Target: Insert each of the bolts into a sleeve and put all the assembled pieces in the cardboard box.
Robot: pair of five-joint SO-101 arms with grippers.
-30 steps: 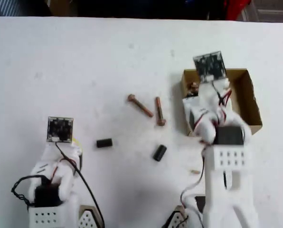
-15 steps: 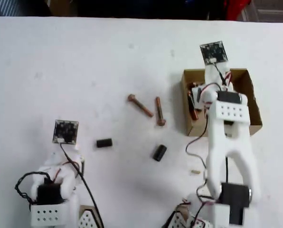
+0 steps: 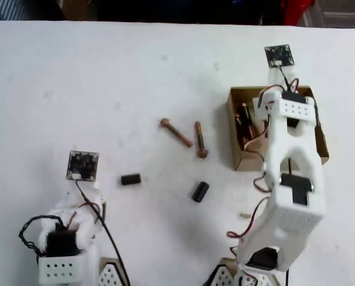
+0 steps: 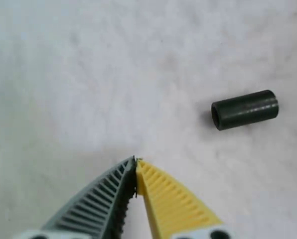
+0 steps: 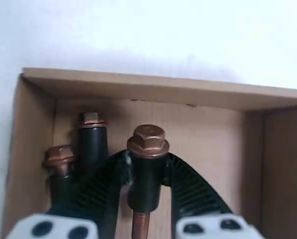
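The right gripper (image 5: 144, 167) clamps a sleeved bolt (image 5: 147, 142) over the cardboard box (image 5: 138, 87). The left gripper (image 4: 136, 162) sits well apart from the box, pinched together and empty.

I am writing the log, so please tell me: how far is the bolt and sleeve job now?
Done: two assembled pieces are in the cardboard box. In hand: the right gripper holds a third piece over the box. To do: two bare bolts and two empty sleeves lie apart on the table; the left gripper is shut on nothing.
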